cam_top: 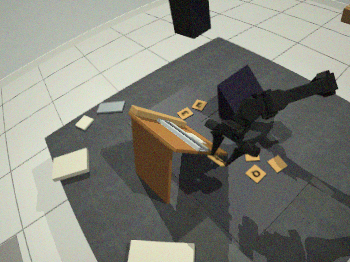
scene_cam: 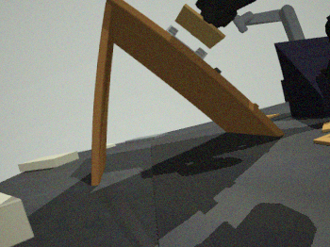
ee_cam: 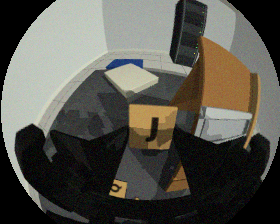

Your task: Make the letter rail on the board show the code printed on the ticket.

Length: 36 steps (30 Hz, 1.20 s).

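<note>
My gripper (cam_top: 219, 157) (ee_cam: 151, 130) is shut on the J tile (cam_top: 216, 160) (scene_cam: 199, 26) (ee_cam: 139, 118), its letter upright in the wrist view. The tile is in the air beside the right end of the sloping orange board (cam_top: 152, 172) (scene_cam: 165, 60) (ee_cam: 225, 75); a gap shows under it in the exterior view. The pale grey rail (cam_top: 181, 134) (ee_cam: 225, 131) lies along the board. I cannot make out any letters in it or the ticket's code. A Q tile (cam_top: 256, 174) (ee_cam: 119, 189) lies on the counter, near another tile (cam_top: 277, 164). Two tiles (cam_top: 185, 113) (cam_top: 199, 104) lie behind the board.
A dark purple box (cam_top: 239, 89) (scene_cam: 306, 73) stands behind the arm. Cream blocks (cam_top: 71, 164) (cam_top: 161, 252) (ee_cam: 131, 79) and a grey-blue slab (cam_top: 111, 107) lie around the board. A black tower (cam_top: 189, 9) (ee_cam: 188, 32) stands beyond the counter.
</note>
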Each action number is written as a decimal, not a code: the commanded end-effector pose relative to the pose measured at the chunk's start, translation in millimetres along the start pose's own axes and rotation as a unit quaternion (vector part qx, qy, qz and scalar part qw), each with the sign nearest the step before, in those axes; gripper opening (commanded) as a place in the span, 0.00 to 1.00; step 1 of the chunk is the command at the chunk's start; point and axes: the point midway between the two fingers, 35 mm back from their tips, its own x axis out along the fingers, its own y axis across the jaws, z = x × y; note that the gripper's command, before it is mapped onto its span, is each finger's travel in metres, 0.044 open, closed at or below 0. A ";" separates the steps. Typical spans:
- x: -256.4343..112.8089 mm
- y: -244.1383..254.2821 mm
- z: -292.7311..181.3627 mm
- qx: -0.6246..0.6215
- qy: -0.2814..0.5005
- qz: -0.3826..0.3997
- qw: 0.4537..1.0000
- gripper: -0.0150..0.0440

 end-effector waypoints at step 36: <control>1.3 -21.2 -1.8 0.001 0.004 0.000 1.000 0.25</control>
